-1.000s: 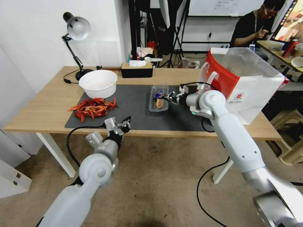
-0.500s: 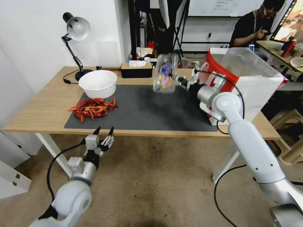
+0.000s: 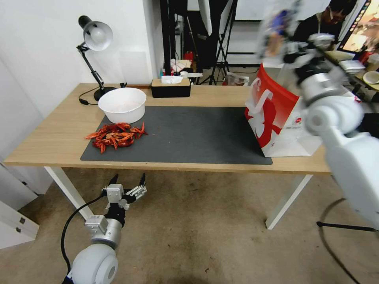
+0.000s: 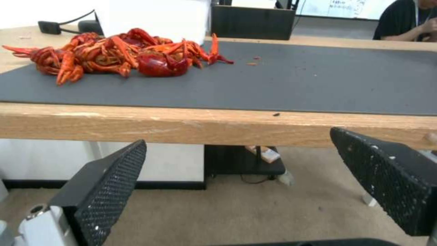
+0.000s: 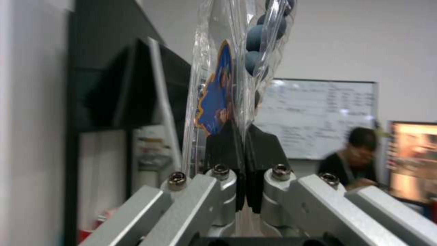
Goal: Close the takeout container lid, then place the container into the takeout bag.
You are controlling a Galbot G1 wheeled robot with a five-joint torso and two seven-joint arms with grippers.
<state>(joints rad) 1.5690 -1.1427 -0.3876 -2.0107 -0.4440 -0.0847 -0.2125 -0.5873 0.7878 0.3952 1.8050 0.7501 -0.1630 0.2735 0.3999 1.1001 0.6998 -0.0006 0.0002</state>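
Observation:
The container, a clear clamshell with a blue sticker and dark blue berries, is seen edge-on in the right wrist view. Its lid lies flat against the other half. My right gripper is shut on the container's rim. In the head view the right gripper holds the blurred container high in the air, above the open top of the takeout bag. The red and white bag stands at the table's right end. My left gripper is open in front of the table's front edge, its black fingers spread with nothing between them.
A dark mat covers the wooden table. On its left lie red crayfish shells and a white bowl. A desk lamp and a black tissue box stand at the back.
My right gripper lifted the container off the mat and swung it up and right to above the bag. The left arm drew back from the table edge.

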